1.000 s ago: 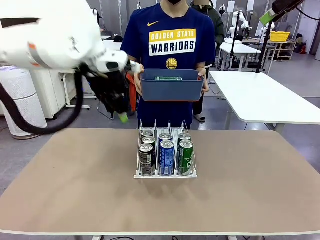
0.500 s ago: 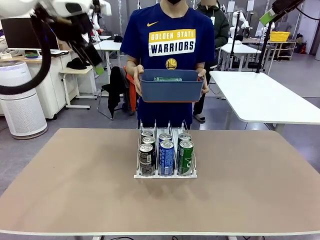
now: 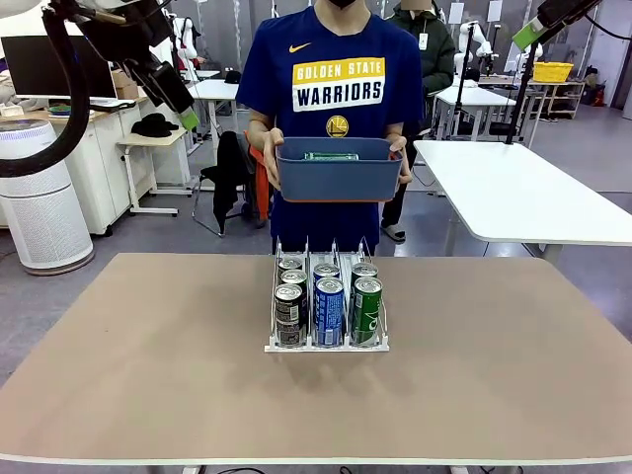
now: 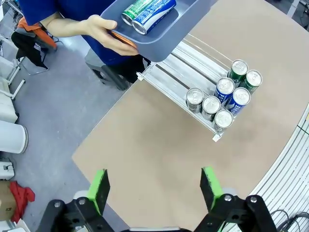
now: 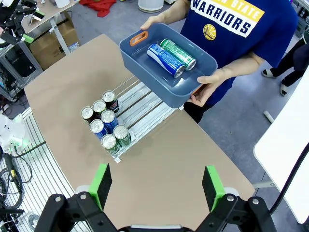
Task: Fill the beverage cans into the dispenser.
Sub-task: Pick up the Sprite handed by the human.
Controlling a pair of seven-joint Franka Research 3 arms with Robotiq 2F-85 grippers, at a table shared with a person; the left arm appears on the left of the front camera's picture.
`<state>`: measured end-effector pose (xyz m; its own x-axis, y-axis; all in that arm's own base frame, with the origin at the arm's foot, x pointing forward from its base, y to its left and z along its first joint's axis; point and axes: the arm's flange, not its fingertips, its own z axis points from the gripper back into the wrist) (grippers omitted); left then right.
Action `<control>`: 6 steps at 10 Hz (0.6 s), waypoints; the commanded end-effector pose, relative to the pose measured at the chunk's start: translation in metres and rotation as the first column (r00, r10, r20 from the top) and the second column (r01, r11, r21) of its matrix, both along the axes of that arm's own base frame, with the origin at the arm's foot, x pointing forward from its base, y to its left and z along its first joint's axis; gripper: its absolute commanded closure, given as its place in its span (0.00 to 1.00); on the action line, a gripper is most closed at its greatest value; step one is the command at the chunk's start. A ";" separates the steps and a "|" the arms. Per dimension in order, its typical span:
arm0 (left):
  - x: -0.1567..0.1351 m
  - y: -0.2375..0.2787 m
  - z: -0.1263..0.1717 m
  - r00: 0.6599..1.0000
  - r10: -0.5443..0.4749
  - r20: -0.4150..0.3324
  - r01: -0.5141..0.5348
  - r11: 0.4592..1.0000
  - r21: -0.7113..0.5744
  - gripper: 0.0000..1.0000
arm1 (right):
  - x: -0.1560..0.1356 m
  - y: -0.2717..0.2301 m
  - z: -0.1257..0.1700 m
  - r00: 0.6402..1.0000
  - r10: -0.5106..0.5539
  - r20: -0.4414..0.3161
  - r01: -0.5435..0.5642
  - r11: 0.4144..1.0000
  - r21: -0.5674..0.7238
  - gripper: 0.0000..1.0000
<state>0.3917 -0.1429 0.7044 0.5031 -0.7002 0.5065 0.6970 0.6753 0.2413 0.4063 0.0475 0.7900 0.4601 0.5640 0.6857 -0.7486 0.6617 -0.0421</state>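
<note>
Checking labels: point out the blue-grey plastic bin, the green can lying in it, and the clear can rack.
Blue-grey rectangular plastic bin (image 5: pixel 143 70): right wrist view, outer side wall.
Green aluminium can (image 5: pixel 177 52) in the bin: right wrist view, its side.
Clear plastic three-lane can rack (image 5: pixel 145 104): right wrist view, bare lane.

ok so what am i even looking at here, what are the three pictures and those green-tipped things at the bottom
It is a robot with two arms at a table. One picture comes from a fixed camera facing a person across it; the other two come from cameras on the wrists, looking down. The green-padded prongs are the left gripper and right gripper, both open and empty. On the table stands a clear dispenser holding seven cans. The person holds a blue-grey bin with a blue can and a green can lying in it.
</note>
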 end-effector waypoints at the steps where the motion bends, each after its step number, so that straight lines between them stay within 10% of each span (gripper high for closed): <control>1: 0.001 0.001 0.000 1.000 -0.002 -0.002 0.002 1.000 0.003 0.00 | -0.001 0.000 -0.002 1.000 0.004 -0.006 -0.004 1.000 -0.002 0.00; 6: 0.001 0.001 0.000 1.000 -0.002 -0.002 0.002 1.000 0.003 0.00 | -0.001 0.000 -0.002 1.000 0.004 -0.006 -0.004 1.000 -0.002 0.00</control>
<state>0.3921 -0.1430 0.7040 0.5036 -0.7004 0.5058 0.6972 0.6752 0.2408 0.4063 0.0475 0.7900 0.4601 0.5640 0.6857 -0.7486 0.6617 -0.0421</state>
